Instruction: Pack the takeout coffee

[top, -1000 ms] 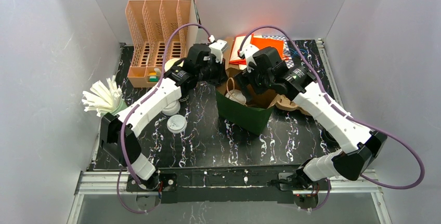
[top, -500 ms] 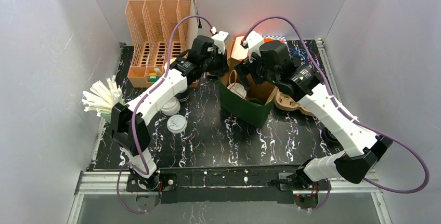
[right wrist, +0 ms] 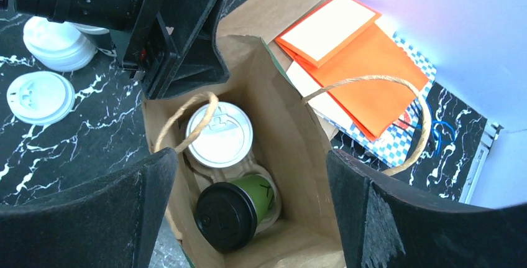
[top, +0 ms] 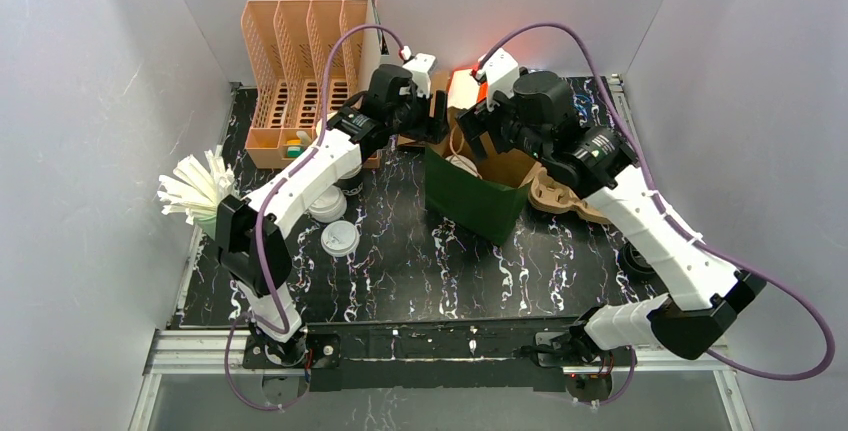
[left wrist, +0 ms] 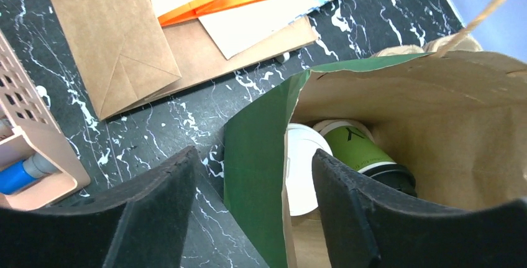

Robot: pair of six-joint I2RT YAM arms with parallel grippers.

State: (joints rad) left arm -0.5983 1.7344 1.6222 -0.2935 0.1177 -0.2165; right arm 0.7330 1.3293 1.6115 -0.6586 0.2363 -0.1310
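Left fingers (left wrist: 155,212) and right fingers (right wrist: 398,218) gape empty over the bag (right wrist: 292,131) holding the white cup (right wrist: 219,134)

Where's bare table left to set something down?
Bare marble lies in front of the green bag, between the loose lid and the right arm, down to the near edge. Crowded: the back, with flat paper bags and the organizer; the left, with lid stack and straws.

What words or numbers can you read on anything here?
"Y": a black mark shaped like this, on the green cup. It is the only sign that can be read.
Raised marks on the white cup's lid: too blurred to read.
Raised marks on the loose lid: too blurred to read.
No other words or numbers show.
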